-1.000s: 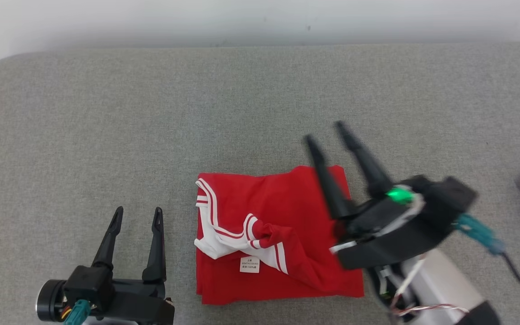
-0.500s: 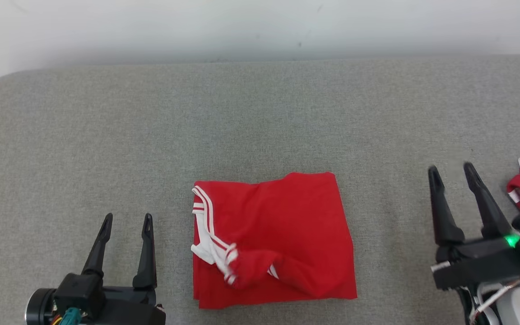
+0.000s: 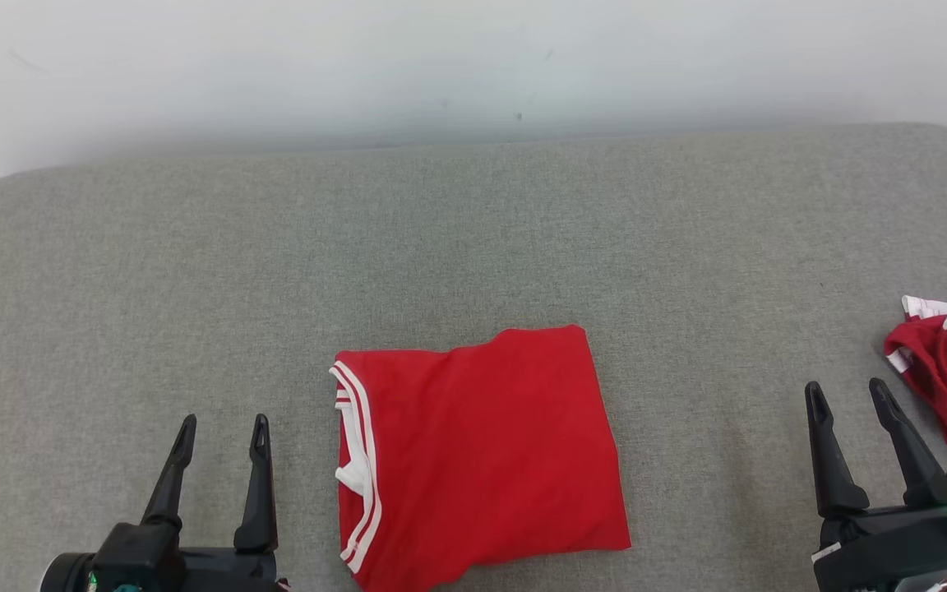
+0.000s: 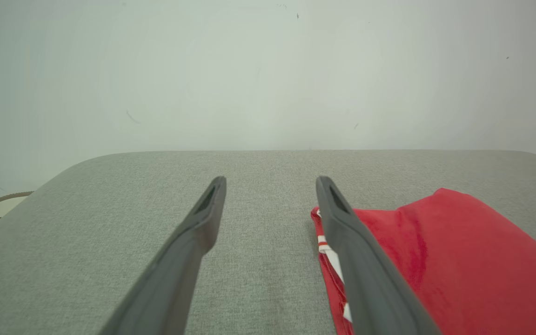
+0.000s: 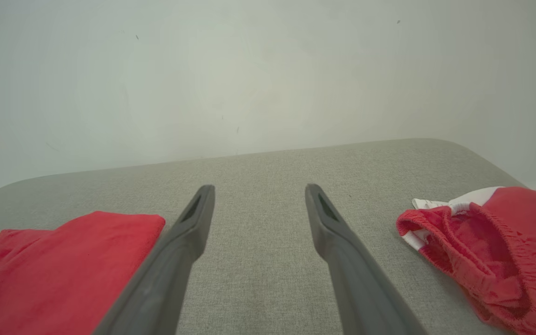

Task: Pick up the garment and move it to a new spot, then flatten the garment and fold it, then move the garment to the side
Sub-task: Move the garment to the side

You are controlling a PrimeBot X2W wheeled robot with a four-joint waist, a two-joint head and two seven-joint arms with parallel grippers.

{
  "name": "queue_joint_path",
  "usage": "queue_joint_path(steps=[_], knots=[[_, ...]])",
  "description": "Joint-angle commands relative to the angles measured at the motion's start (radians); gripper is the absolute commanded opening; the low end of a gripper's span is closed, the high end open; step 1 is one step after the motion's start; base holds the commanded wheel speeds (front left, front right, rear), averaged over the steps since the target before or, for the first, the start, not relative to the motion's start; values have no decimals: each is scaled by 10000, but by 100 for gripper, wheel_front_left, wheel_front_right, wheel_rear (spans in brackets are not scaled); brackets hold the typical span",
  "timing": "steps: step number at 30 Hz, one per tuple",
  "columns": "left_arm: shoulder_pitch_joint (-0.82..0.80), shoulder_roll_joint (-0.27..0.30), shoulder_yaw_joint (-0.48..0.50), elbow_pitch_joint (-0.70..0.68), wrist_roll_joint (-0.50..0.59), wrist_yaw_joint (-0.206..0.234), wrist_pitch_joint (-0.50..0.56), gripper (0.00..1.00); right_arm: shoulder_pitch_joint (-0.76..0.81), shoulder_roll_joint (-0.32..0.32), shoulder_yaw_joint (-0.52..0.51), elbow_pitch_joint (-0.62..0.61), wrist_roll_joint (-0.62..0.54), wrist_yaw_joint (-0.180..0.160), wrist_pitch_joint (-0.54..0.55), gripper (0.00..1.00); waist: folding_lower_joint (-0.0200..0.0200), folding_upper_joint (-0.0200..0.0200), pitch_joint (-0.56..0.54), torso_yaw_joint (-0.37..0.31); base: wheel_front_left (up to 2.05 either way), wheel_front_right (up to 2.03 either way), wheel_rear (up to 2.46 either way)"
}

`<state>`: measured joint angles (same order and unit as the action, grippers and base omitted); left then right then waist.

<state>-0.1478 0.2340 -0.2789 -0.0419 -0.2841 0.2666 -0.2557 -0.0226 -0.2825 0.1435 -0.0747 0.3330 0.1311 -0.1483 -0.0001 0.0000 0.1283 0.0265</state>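
Red garment: folded flat, roughly square, white-striped edge at left | left claw: wide, empty | right claw: wide, empty

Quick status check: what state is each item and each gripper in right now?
red garment: folded flat, lying on the grey surface, not held.
second red garment: crumpled, unfolded, at the surface's right edge, untouched.
left gripper: open, empty, left of the folded garment.
right gripper: open, empty, between the two garments.

Head looks down; low wrist views share garment.
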Motion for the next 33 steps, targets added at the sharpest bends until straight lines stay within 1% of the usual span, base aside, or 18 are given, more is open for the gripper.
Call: queue_joint_path(steps=[1, 8, 14, 21, 22, 27, 33], knots=[[149, 79, 11, -44, -82, 49, 38, 100, 143, 24, -37, -50, -85, -8, 39, 100, 1, 0, -65, -45, 0, 0, 0], [187, 146, -56, -134, -71, 80, 139, 100, 176, 4, -34, -116, -120, -8, 144, 100, 1, 0, -129, -6, 0, 0, 0], [48, 126, -88, -160, -84, 125, 145, 100, -71, -220, 257, 89, 21, -8, 507, 100, 1, 0, -21, 228, 0, 0, 0], [-120, -42, -224, -144, -84, 111, 64, 100, -775, -705, 1656, 1049, 448, -8, 1026, 100, 1, 0, 338, 762, 0, 0, 0], [-120, -42, -224, -144, -84, 111, 64, 100, -775, -705, 1656, 1049, 448, -8, 1026, 100, 1, 0, 338, 762, 0, 0, 0], [-243, -189, -300, -40, -90, 51, 15, 100, -1509, -842, 2873, 2046, 935, -8, 1092, 100, 1, 0, 603, 1160, 0, 0, 0], [-390, -349, -333, 105, -101, -12, -25, 100, -2331, -891, 4030, 3130, 1530, -8, 1046, 100, 1, 0, 826, 1520, 0, 0, 0]])
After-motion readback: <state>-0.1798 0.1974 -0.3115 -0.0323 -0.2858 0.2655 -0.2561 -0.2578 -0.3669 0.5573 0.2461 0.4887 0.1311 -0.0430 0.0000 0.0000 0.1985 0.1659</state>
